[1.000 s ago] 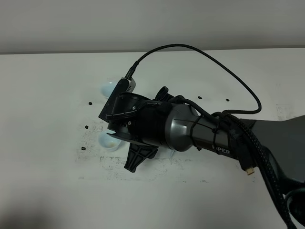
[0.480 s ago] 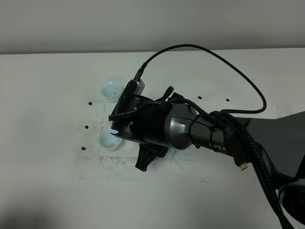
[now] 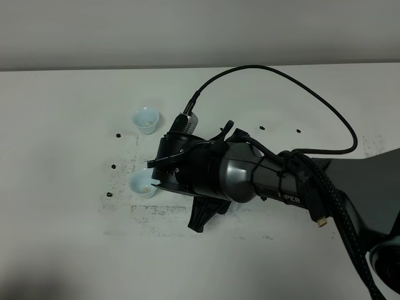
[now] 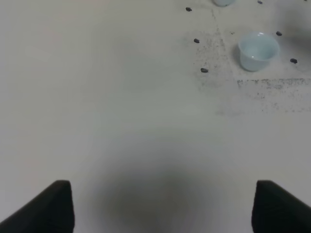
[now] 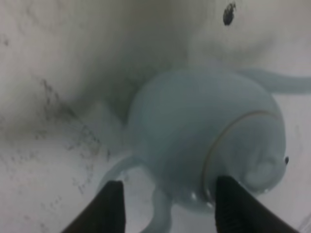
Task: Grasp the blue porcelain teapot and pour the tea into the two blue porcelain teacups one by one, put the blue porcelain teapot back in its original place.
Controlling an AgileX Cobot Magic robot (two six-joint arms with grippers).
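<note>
Right gripper [image 5: 165,206] grips the blue porcelain teapot [image 5: 194,131] at its loop handle; left gripper [image 4: 165,206] gapes wide, idle; within the last second the right arm has swung off the far teacup [image 3: 145,119], now uncovered, and carried the teapot away to the right; the pouring seems done; the teapot hangs tilted, glossy pale blue, round-bellied, lid on.

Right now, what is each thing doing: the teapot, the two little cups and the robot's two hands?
blue porcelain teapot: held up by the right gripper, lid on.
near teacup: upright on the table, a little tan liquid inside.
far teacup: upright on the table; contents too hard to tell.
right gripper: shut on the blue porcelain teapot.
left gripper: open, holding nothing.
</note>
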